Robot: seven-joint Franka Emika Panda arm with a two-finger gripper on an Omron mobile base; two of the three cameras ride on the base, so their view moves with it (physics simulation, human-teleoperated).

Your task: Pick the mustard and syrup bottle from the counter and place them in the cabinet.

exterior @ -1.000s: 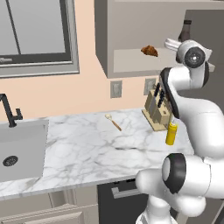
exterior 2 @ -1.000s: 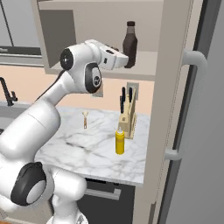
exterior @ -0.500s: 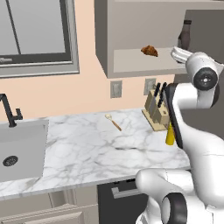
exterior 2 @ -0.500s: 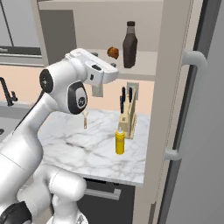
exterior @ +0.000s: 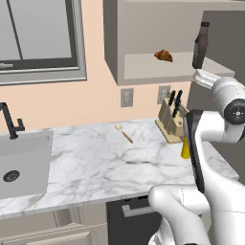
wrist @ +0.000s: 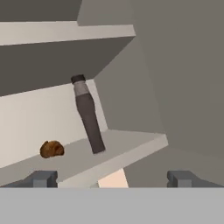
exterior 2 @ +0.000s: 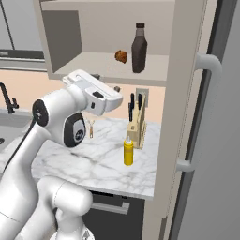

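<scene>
Brown croissant sits beside syrup bottle; knife block behind mustard.

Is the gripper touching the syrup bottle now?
Apart. In the hand view the syrup bottle stands on the shelf, well beyond the open gripper.

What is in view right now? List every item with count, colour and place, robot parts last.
syrup bottle: 1, dark brown, upright on the cabinet shelf
croissant: 1, brown, on the shelf beside the bottle
cabinet: 1, grey-beige, open front, on the wall
mustard: 1, yellow, upright on the counter before the knife block
knife block: 1, pale wood with dark handles, at the back of the counter
wooden utensil: 1, light wood, lying on the counter
counter: 1, white marble
sink: 1, grey, with a black faucet
wall outlets: 2, grey, on the wall
arm: 1, white
fingers: 2, dark, open, holding nothing
</scene>
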